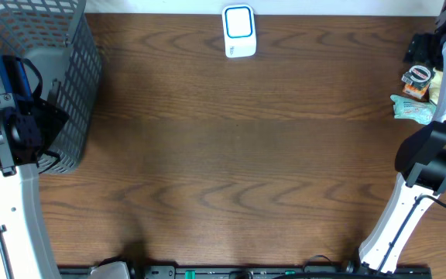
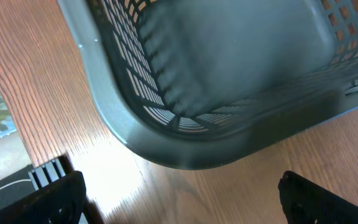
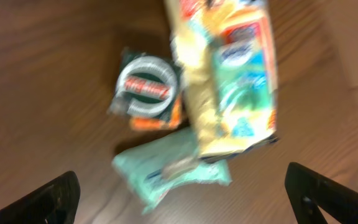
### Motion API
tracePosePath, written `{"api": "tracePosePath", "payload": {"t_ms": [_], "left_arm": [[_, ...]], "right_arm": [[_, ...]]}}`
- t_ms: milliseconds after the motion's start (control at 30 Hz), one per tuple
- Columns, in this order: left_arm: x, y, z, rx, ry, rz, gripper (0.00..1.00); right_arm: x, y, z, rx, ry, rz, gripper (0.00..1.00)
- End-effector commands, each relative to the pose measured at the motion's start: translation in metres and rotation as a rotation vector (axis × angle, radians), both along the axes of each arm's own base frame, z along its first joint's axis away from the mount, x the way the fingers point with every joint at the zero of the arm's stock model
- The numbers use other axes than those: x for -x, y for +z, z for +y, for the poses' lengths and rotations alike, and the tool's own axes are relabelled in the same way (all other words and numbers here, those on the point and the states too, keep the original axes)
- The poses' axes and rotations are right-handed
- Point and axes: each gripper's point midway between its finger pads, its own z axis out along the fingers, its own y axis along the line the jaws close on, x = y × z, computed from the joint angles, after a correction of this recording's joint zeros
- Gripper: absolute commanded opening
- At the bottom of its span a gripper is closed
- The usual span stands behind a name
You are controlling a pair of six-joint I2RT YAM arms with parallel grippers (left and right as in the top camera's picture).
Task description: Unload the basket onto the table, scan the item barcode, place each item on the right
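Brown wood makes up the table [image 1: 231, 155], seen from above. A grey basket [image 1: 76, 93] with holes in its sides stands at the left edge. A small white scanner [image 1: 238, 32] with a blue square on it sits at the far middle. The pile of items [image 1: 416, 89] lies at the far right edge, well apart from the scanner.

From the left wrist, the left gripper [image 2: 180, 190] hangs just beside the basket. Its fingers are spread wide and hold nothing. The basket looks like hard, smooth plastic, and no item shows in the part we can see.

From the right wrist, the picture is blurry. The right gripper [image 3: 182, 186] hangs over the pile with its fingers wide apart, holding nothing. Below it lie a shiny yellow packet [image 3: 229, 74], a puffy mint-green pack [image 3: 173, 171] and a dark pack with a round silver label [image 3: 145, 90]. They touch each other. They look light, soft and crinkly, maybe a bit slippery. I would pinch the mint-green pack across its middle, because it is nearest. I cannot see a barcode.
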Motion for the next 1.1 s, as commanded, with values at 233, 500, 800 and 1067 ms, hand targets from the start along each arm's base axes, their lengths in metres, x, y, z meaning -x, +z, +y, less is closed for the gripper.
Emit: {"api": "tracePosePath", "payload": {"t_ms": [233,500,800,1067], "left_arm": [[0.003,0.001,0.002,-0.007,0.017,-0.005,0.98],[0.003,0.001,0.002,-0.007,0.017,-0.005,0.98],[0.003,0.001,0.002,-0.007,0.017,-0.005,0.98],[0.003,0.001,0.002,-0.007,0.017,-0.005,0.98]], "right_arm": [[0.070,0.116,0.106,-0.339,0.083,-0.139,0.99],[0.139,0.183,0.182,-0.363,0.274,-0.189,0.90],[0.225,0.182,0.256,-0.292,0.495,-0.154,0.99],[0.295,0.139,0.283,-0.326,0.654,-0.067,0.99]]}}
